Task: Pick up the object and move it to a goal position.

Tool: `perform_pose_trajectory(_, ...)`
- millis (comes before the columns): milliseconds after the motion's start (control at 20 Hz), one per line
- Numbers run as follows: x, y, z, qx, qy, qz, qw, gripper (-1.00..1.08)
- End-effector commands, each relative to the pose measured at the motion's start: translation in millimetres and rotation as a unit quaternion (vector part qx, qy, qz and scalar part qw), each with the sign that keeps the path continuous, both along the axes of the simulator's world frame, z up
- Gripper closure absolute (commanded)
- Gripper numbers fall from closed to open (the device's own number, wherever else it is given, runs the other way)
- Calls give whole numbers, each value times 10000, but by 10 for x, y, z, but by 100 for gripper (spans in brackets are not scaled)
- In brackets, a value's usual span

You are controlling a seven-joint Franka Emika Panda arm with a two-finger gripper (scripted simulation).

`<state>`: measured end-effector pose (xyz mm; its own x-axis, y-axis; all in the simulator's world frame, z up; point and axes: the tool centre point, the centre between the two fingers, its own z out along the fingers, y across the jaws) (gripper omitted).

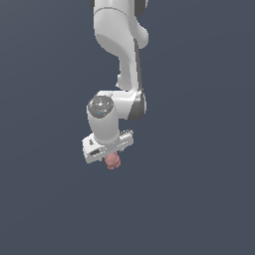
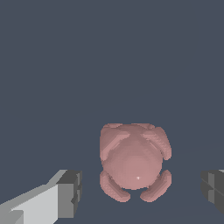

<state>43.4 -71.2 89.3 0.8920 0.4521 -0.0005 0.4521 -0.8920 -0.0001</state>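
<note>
Lumpy reddish-pink knobbly blob lies on dark slate bench, directly under white pincer, centred between dark pads. Pincer fingers spread apart, both clear of blob.

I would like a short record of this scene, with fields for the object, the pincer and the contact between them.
object: pink lumpy blob, on the dark floor
pincer: open, fingers on both sides of the blob
contact: none visible; a gap shows on each side in the wrist view
arm: white, directly above the blob
</note>
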Motion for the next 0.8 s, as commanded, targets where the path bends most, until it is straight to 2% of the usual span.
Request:
perform_pose_trajectory(0,-1,0,-29,0,1,1,10000,-92)
perform_pose_trajectory(450,-11,0,-428,1,-2,19,10000,-92)
perform_pose_trajectory(750,3,-1,-499,1,-3,22,10000,-92)
